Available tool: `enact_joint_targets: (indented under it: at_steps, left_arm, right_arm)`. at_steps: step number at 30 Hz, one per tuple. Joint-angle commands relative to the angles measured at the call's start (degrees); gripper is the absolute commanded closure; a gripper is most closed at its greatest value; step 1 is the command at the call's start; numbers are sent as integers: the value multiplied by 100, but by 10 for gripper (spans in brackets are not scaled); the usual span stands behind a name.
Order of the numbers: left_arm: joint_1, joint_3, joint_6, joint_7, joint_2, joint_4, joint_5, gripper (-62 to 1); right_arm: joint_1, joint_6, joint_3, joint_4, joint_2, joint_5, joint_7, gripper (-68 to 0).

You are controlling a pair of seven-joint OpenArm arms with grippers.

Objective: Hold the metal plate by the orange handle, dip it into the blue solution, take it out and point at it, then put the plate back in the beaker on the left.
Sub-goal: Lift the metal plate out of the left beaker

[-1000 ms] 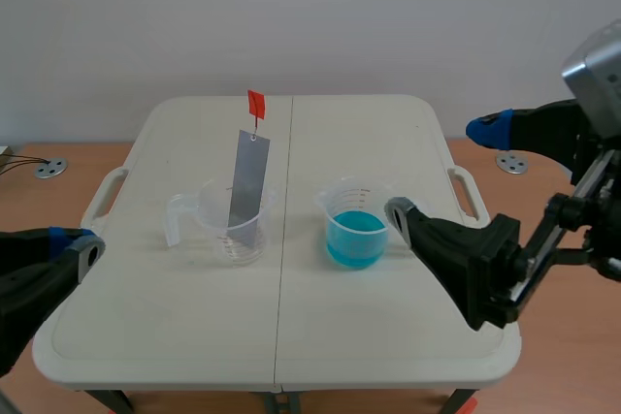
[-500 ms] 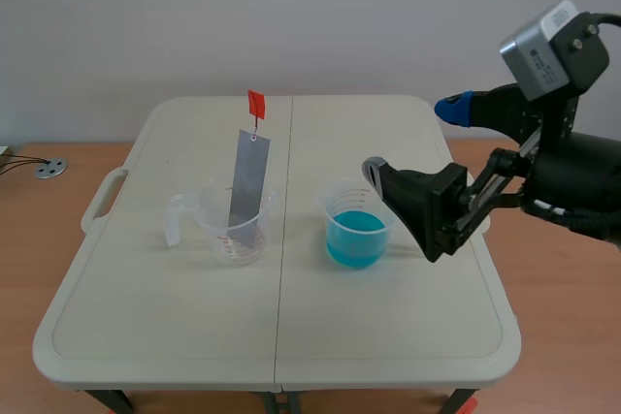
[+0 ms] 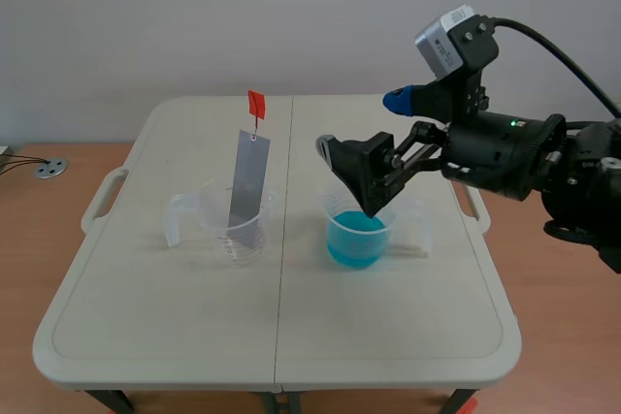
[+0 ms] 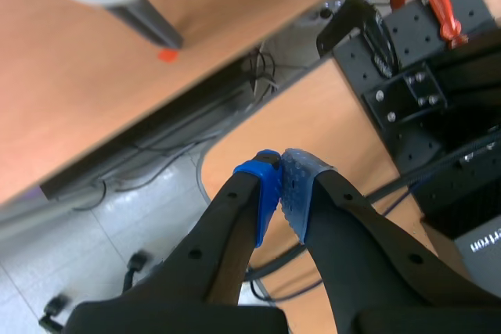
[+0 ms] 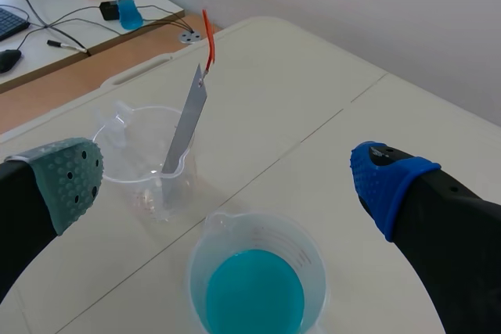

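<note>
1. Right wrist view: the right gripper (image 5: 227, 181) has its jaws spread wide with nothing between them. It hovers over the cup of blue liquid (image 5: 254, 295), which sits low between the two fingers.
2. At about 11 o'clock from that gripper, the metal plate (image 5: 186, 124) leans in the clear cup (image 5: 129, 185) with its lower end down inside. The orange handle (image 5: 210, 46) sticks up at the plate's top end, and nothing is touching it.
3. The left gripper (image 4: 280, 177) is pinched closed on nothing, pads touching, and points down at the floor (image 4: 78, 224). It doesn't show in the scene view at all.
4. In the scene view, both cups stand mid-table (image 3: 291, 336). The clear one is at 9 o'clock from the blue one, with a gap between them.
5. I'd say we're at the very first step, going for the handle. The plate looks dry and hasn't been dipped yet.
6. For the next move, the right gripper should travel toward 10 o'clock and put a finger on each side of that little orange tab before closing. The tab is thin, so the line-up matters. Then it should lift straight up, or the light clear cup could tip.
</note>
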Motion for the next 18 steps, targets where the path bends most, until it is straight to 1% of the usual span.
enact_joint_targets:
  at_steps: [1,7,18]
  left_arm:
    - [-4,122,-13,-79,15,9,-17,-27]
    - [-4,426,-13,-76,15,-256,-15,-27]
    - [-20,621,-13,-79,15,-426,-15,-27]
  right_arm:
    - [273,20,-24,-70,-74,98,44,-663]
    - [890,42,-273,-684,-431,57,-48,-663]
    - [1873,59,-640,-1606,-1176,35,-743,-663]
